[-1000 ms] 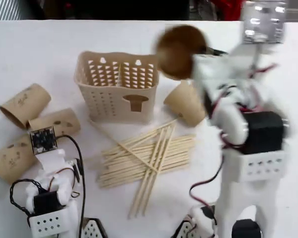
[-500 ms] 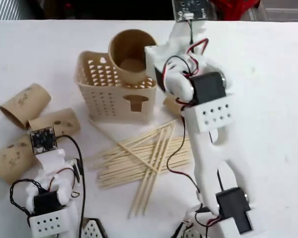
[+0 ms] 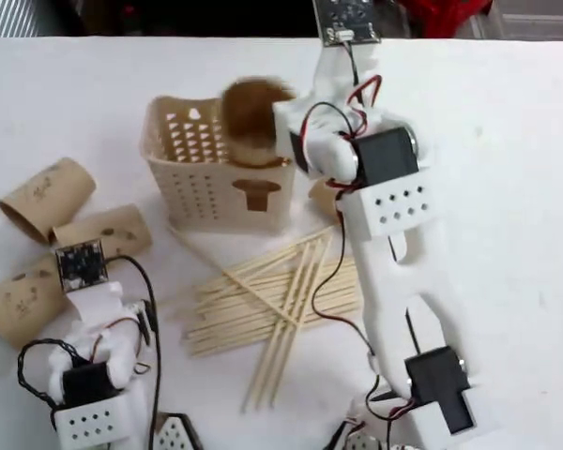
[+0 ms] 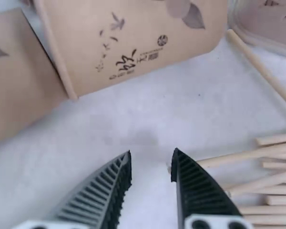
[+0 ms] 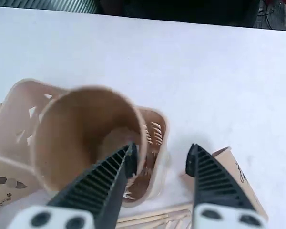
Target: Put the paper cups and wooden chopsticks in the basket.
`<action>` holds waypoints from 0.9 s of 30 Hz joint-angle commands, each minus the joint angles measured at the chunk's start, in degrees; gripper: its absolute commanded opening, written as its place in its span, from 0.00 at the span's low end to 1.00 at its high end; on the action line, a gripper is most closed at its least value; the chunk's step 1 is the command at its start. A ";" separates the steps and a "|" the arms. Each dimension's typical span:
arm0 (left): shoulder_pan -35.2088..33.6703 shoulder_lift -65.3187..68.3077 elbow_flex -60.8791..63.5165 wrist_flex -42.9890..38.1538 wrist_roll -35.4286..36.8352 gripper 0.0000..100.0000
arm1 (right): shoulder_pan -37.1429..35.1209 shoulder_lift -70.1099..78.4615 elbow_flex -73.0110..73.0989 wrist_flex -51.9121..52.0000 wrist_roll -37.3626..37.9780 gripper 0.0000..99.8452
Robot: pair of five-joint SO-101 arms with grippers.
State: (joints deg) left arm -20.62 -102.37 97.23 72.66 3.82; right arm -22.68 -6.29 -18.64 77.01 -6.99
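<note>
Right wrist view: a paper cup sits just beyond the right pincer, whose fingers are spread. It hides half of the basket, and its depth inside cannot be told. The left pincer hangs parted above the table, with lying cups ahead and chopsticks beside it.

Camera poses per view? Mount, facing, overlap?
High view: fixed overhead, looking down on basket, chopsticks, left arm, right arm.
Left wrist view: on left arm, facing tabletop and lying cup; open left end effector in frame.
Right wrist view: above basket, facing a cup over it; open right end effector in frame.
Shared: high and right wrist both show the basket.
</note>
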 commanded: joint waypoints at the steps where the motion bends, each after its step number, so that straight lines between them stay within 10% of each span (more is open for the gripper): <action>1: -0.57 -0.40 -0.18 0.18 -0.44 0.15 | -0.40 -0.75 -2.11 0.48 0.00 0.19; 27: -0.57 -0.40 -0.18 0.18 -0.44 0.15 | 20.62 -7.52 -1.67 17.89 4.13 0.19</action>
State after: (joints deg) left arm -20.62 -102.37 97.23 72.66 3.82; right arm -1.76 -7.87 -17.14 89.49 -6.37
